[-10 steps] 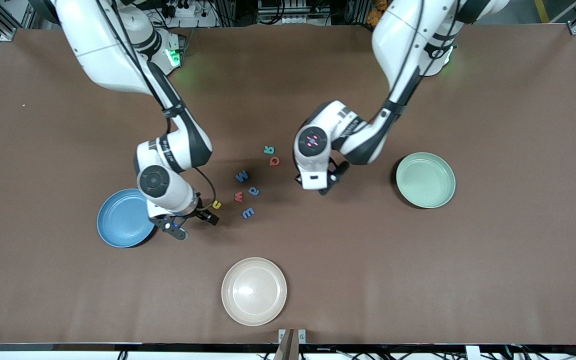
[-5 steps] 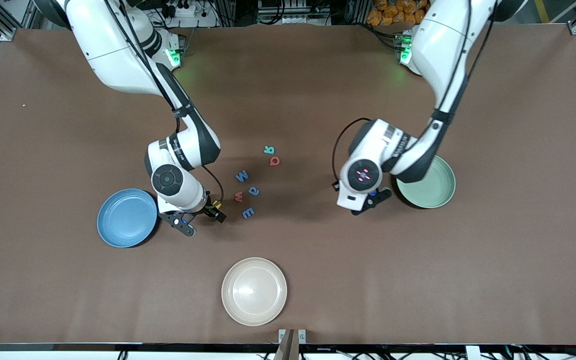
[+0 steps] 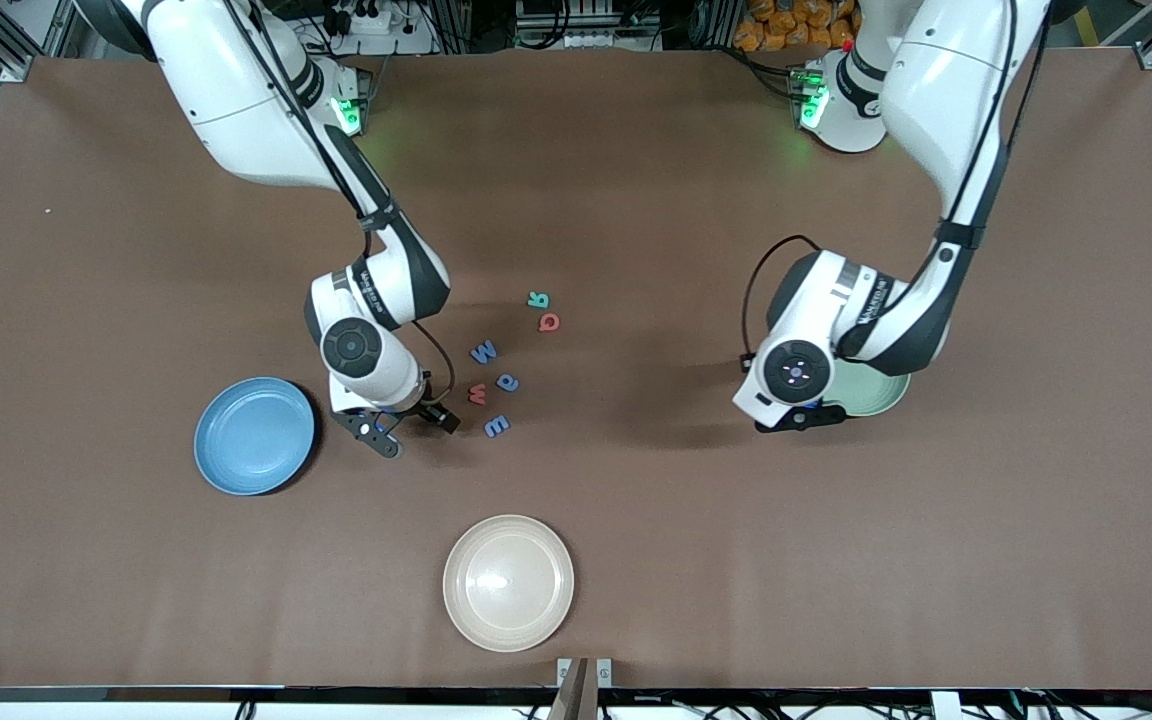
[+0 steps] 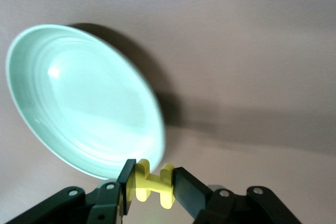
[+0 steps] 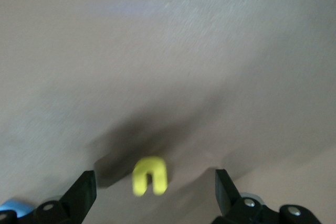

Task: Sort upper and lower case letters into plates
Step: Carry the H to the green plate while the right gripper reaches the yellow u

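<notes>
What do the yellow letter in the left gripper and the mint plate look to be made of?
The yellow letter, pinched in the left gripper, looks like thick matte foam: soft rounded edges, no shine. The mint green plate under it looks like smooth hard plastic, possibly melamine: a bright glare spot and faint concentric rings on a thin rim.

The front camera looks down from high across the brown table (image 3: 636,560), facing both arm bases. Each wrist camera looks close past its own fingers at the tabletop. The left wrist view shares the pale mint green round plate (image 4: 79,103) (image 3: 881,395) with the front view.
</notes>
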Available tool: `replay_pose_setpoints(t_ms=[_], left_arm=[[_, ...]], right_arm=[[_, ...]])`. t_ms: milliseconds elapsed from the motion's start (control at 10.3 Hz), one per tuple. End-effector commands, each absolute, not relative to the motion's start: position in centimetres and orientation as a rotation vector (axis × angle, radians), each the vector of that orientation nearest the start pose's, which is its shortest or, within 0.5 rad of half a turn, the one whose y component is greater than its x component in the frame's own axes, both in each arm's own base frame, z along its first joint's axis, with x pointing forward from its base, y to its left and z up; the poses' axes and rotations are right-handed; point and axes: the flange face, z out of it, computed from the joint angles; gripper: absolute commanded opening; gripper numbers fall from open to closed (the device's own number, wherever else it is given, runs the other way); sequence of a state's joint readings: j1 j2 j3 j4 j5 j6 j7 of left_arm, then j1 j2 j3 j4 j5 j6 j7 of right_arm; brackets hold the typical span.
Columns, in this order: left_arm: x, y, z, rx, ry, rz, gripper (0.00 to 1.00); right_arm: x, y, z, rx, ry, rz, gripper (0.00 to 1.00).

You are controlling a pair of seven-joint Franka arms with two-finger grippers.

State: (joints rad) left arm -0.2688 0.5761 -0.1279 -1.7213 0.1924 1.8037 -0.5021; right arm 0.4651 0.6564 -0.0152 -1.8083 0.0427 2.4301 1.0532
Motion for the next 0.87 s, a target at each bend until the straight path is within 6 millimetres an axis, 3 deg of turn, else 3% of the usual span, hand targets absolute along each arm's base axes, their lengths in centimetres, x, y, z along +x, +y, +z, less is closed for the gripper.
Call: replay_pose_setpoints(t_ms=[0, 194, 388, 485, 582, 679, 777], left_arm=[[56.5, -14.5, 22.3, -2.741, 0.145, 0.597, 0.28], [56.2, -11.8, 20.7, -2.787, 0.21, 0.58, 0.28], [56.0, -11.9, 19.6, -2.804, 0.207, 0.578, 0.3], [56.1, -12.0, 19.4, -2.815, 0.211, 0.559, 0.39], [55.9, -12.1, 19.3, -2.815, 0.2, 0.559, 0.41], [55.9, -12.4, 19.2, -2.814, 0.196, 0.557, 0.57], [55.8, -12.9, 19.3, -2.818, 0.169, 0.556, 0.67]], right_arm=[[57.3, 29.0, 18.5, -2.982, 1.021, 0.048, 1.0], [57.4, 28.3, 18.2, -2.986, 1.012, 0.039, 1.0], [57.6, 28.0, 18.2, -2.983, 1.016, 0.034, 1.0], [57.9, 27.9, 18.4, -2.976, 1.016, 0.022, 1.0], [58.2, 27.4, 18.1, -2.961, 1.024, 0.005, 1.0], [58.3, 27.4, 17.8, -2.957, 1.021, -0.004, 1.0], [58.3, 27.4, 17.8, -2.959, 1.016, -0.004, 1.0]])
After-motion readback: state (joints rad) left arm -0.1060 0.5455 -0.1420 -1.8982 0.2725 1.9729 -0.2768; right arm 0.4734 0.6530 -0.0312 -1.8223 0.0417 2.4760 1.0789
